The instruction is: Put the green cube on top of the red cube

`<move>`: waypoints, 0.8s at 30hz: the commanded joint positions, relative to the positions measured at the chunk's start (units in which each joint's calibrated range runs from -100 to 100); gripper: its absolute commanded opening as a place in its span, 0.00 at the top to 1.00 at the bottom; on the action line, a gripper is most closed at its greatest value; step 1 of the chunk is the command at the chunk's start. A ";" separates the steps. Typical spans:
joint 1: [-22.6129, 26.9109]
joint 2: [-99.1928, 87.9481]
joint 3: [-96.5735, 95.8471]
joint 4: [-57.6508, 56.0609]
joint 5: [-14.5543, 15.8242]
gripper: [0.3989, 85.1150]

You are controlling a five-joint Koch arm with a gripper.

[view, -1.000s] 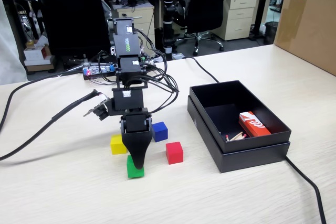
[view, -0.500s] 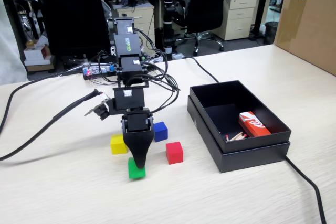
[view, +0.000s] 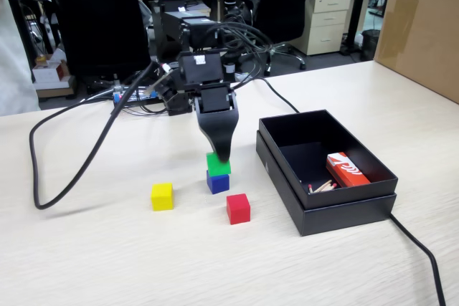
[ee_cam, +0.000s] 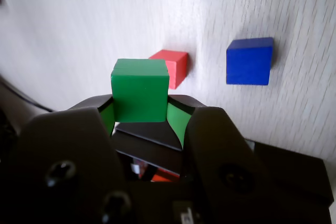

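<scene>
Gripping the green cube point(ee_cam: 140, 91) between its green-lined jaws, the gripper point(view: 219, 157) holds it lifted off the wooden table point(view: 107, 263); the wrist view shows the cube pinched on two opposite faces and carried in the air. In the fixed view the cube appears right above the blue cube point(view: 217, 181), though the wrist view shows the blue cube point(ee_cam: 250, 61) off to one side, so that overlap is probably only perspective. The red cube point(view: 238, 208) sits on the table between the blue cube and the black box point(view: 337, 209), with the yellow cube point(view: 162, 196) well apart. Judging from here, the risk is lowering onto the wrong block or landing off-centre, which would tip the green cube off or nudge the red cube toward the box.
</scene>
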 commanded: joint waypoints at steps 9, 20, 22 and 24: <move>2.74 4.33 7.09 2.11 2.20 1.00; 1.12 10.18 8.09 5.05 1.95 0.99; 1.12 10.41 7.81 5.66 1.90 0.99; 1.17 10.76 7.81 5.92 1.90 0.99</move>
